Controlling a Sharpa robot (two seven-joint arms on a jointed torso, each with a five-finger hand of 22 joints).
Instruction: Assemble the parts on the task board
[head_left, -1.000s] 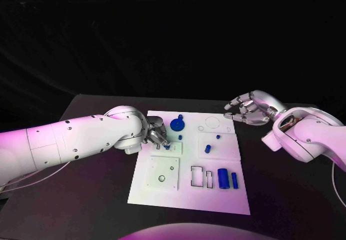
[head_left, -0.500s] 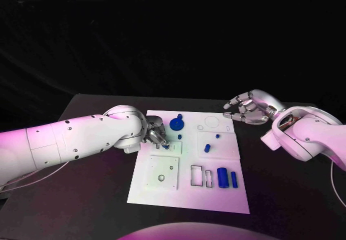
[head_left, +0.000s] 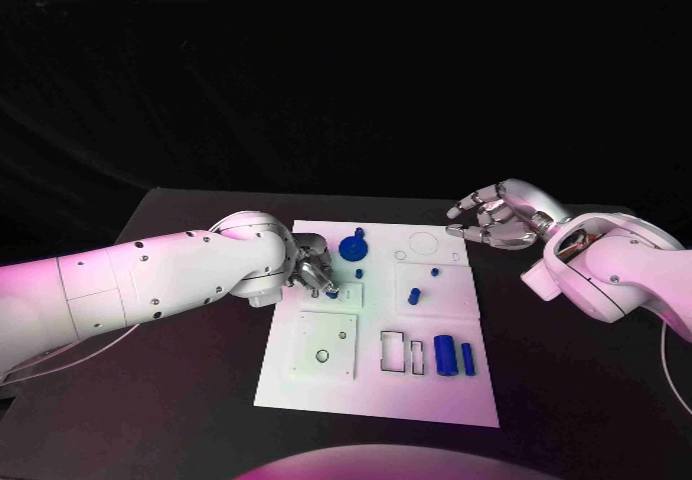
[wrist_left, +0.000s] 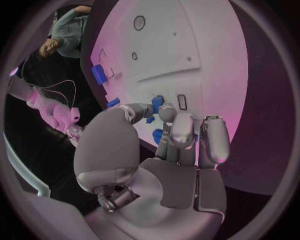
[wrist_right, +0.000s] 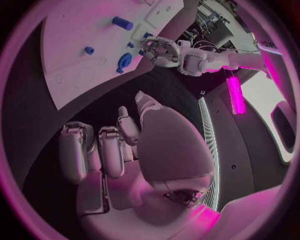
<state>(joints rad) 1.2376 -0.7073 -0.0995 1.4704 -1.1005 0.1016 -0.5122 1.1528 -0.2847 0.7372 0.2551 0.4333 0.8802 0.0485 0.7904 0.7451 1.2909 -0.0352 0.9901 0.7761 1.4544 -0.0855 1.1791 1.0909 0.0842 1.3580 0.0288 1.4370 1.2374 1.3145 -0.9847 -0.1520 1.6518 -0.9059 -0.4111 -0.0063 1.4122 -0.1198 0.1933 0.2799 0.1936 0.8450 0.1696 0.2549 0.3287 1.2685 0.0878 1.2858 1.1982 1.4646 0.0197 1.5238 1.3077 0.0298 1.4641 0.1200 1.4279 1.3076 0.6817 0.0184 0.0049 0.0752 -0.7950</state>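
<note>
Two hands in play, one working. Left hand (head_left: 309, 272) sits at the left edge of the white board (head_left: 378, 400), fingers curled together around a small blue piece (head_left: 333, 293); the left wrist view shows fingertips (wrist_left: 167, 112) touching a blue piece (wrist_left: 157, 103) just beside a small rectangular slot (wrist_left: 181, 101). The piece is truly pinched, not only pressed against the board.

Right hand (head_left: 495, 218) hangs off the far right corner of the board, fingers loosely curled, holding nothing.

Step in hand looks like seating that piece on the board's left side. Other blue parts: round gear (head_left: 355, 247) at far middle, small peg (head_left: 415, 296) mid-board, two bars (head_left: 454, 357) near right, apparently in their places.

Next move likely calls for opening the left hand to let go of the piece where it is. Risk: tilt and jam, since fingers hide the fit.
</note>
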